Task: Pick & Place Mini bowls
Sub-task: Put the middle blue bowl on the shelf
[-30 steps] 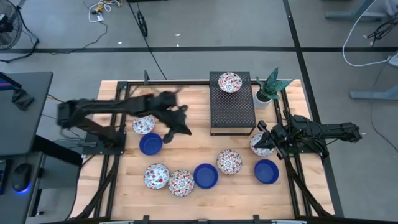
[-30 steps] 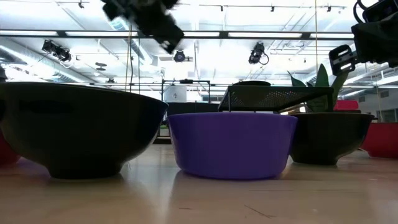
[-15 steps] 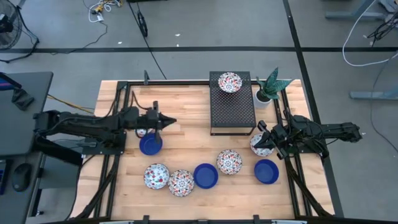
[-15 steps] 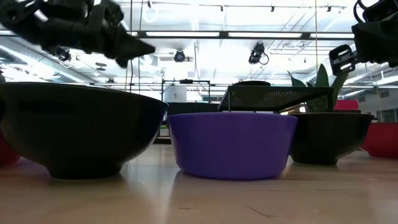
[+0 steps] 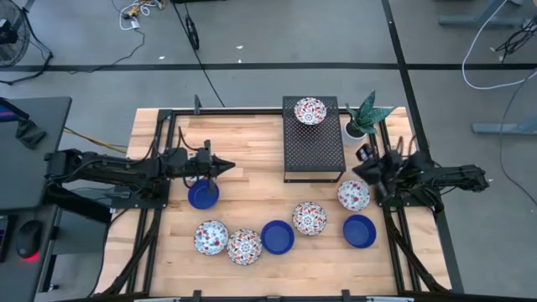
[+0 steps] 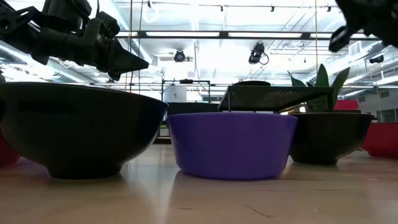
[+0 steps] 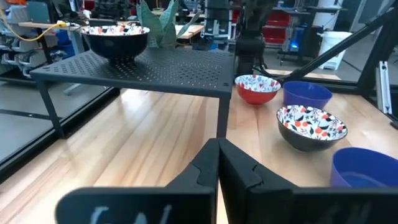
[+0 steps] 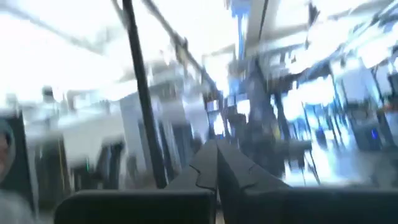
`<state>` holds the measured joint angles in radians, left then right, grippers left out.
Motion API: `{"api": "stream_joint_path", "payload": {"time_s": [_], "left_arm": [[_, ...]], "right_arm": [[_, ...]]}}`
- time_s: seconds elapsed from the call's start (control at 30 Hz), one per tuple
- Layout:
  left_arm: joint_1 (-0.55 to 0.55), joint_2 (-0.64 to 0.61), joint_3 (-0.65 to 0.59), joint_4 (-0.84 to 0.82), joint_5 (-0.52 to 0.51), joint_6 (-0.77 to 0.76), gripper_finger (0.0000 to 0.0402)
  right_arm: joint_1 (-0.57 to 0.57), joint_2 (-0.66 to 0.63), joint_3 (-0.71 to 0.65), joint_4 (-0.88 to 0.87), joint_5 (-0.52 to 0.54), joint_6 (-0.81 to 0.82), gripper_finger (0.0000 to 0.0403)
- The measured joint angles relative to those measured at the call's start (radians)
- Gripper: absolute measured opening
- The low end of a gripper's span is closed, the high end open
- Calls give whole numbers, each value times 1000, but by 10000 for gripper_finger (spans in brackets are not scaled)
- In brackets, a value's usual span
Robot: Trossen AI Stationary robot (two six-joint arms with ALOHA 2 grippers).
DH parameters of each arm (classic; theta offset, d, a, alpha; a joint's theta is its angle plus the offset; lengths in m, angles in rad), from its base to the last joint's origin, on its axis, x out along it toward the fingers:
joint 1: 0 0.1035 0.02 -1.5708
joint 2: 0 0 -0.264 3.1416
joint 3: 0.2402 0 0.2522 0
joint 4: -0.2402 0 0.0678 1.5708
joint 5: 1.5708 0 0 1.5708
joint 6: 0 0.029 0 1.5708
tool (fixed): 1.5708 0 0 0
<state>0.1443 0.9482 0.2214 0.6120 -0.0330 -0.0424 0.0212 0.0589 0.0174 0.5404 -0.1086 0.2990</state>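
Observation:
Several mini bowls sit on the wooden table in the high view: blue ones and floral ones. Another floral bowl rests on the black perforated rack. My left gripper is shut and empty, level, pointing toward the table's right, just beyond the left blue bowl; a floral bowl is mostly hidden under that arm. My right gripper is shut and empty, raised above the right-hand floral bowl, on its far side.
A small potted green plant stands at the far right corner beside the rack. Black frame rails run along the table's left and right sides. Bare wood lies between the left gripper and the rack. In the low view, bowls fill the foreground.
My left arm swung from a raised pose near the table's middle down to a level one, drawing back slightly toward the left edge, then stayed. My right gripper rose off the right-hand floral bowl toward the far edge and tipped upward; that bowl now lies uncovered.

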Motion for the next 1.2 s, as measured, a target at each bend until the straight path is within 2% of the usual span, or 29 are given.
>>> {"api": "stream_joint_path", "payload": {"time_s": [0.13,0.3,0.43,0.53,0.67,0.8,1.0,1.1,1.2], "left_arm": [[-14,0,0,-1,0,1,10],[-19,0,0,-1,0,1,10],[-20,0,0,-2,0,2,9],[-20,0,0,0,0,1,10],[-20,0,0,0,0,1,9],[-20,0,0,-4,0,-13,9],[-45,1,0,-23,3,-74,10],[-76,1,0,-22,2,-83,9],[-99,1,0,-19,-24,-85,9]], "right_arm": [[38,142,0,127,9,52,5],[140,445,4,306,148,42,5],[224,682,98,313,234,38,5],[278,842,224,202,282,-15,5],[335,1029,436,-12,284,-95,6],[376,1181,640,-284,269,-100,17],[432,1399,888,-627,226,-30,63],[462,1503,979,-701,220,-1,95],[486,1583,1038,-727,168,-7,122]]}}
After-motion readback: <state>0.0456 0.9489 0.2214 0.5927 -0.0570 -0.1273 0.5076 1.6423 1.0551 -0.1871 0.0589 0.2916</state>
